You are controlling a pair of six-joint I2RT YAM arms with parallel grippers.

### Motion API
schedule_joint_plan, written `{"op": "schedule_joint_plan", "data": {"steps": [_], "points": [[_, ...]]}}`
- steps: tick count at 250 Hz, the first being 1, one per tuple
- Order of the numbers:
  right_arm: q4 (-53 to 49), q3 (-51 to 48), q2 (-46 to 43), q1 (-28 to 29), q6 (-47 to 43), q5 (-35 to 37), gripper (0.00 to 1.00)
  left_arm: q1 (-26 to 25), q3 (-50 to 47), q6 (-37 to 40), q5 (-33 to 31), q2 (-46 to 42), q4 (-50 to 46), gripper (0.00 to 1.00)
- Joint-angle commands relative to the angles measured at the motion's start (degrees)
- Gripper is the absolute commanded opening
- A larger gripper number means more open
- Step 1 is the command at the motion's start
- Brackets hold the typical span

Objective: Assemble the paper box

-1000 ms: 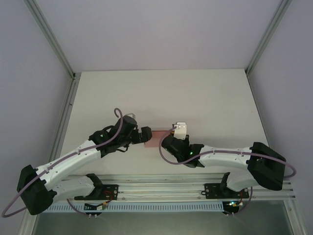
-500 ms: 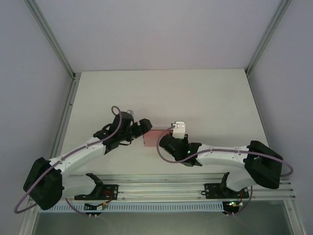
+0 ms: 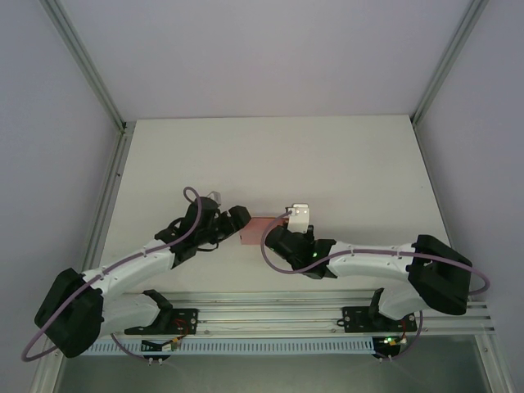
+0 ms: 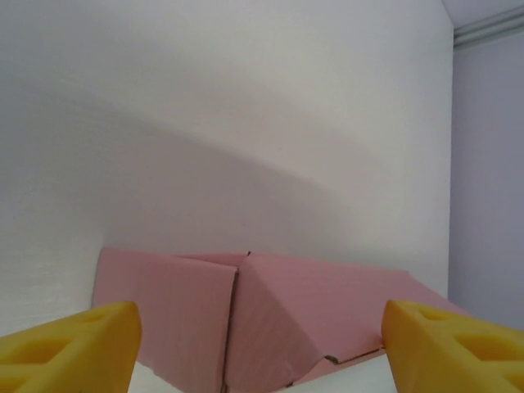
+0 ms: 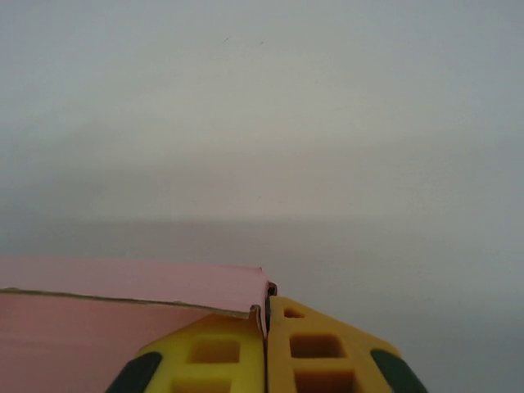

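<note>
Centrally, paper box [image 4: 311,311] between wide left jaws, edge in right jaws.

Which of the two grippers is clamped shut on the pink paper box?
The right gripper, pinched shut on an edge of the paper box; the left gripper stands wide open.

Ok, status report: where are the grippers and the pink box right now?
Left gripper open, facing the paper box. Right gripper shut on its edge. Box partly folded. Nothing blocking.
</note>
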Motion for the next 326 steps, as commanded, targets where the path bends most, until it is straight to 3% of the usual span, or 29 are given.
{"op": "schedule_joint_plan", "data": {"steps": [1,39,131,161,188,216,244,300,326], "points": [[-8.0,-4.0,0.9,1.0,-1.6,-9.2,0.12,0.3,-1.9,-0.4,-1.0,1.9,-1.6,0.70],[-5.5,-4.9,-3.4,1.0,-3.4,-11.8,0.31,0.3,-3.7,-1.5,-1.0,2.2,0.3,0.64],[-3.1,-2.8,-15.1,0.7,-6.7,-10.9,0.68,0.2,-5.8,-1.8,-2.1,3.0,0.4,0.55],[-0.1,-4.1,-18.2,0.2,-6.9,-11.5,0.73,0.2,-6.5,-1.7,-1.3,3.7,1.6,0.54],[0.1,-3.3,-18.1,-2.2,-5.4,-13.0,0.74,0.2,-6.8,-1.5,-1.0,3.7,1.5,0.53],[-1.9,-0.2,-14.5,-8.3,-2.9,-18.8,0.72,0.2,-6.7,-1.0,-0.9,3.8,1.2,0.53],[-5.1,2.5,-10.3,-13.3,-0.2,-23.8,0.57,0.2,-6.9,-0.9,-1.2,3.9,1.2,0.52],[-1.7,-1.4,-6.8,-15.5,1.9,-27.7,0.52,0.2,-7.3,-1.3,-0.2,5.8,3.1,0.50],[-0.6,-3.9,-5.4,-16.2,3.6,-28.4,0.40,0.2,-7.4,-1.4,0.1,6.9,3.3,0.48]]}}
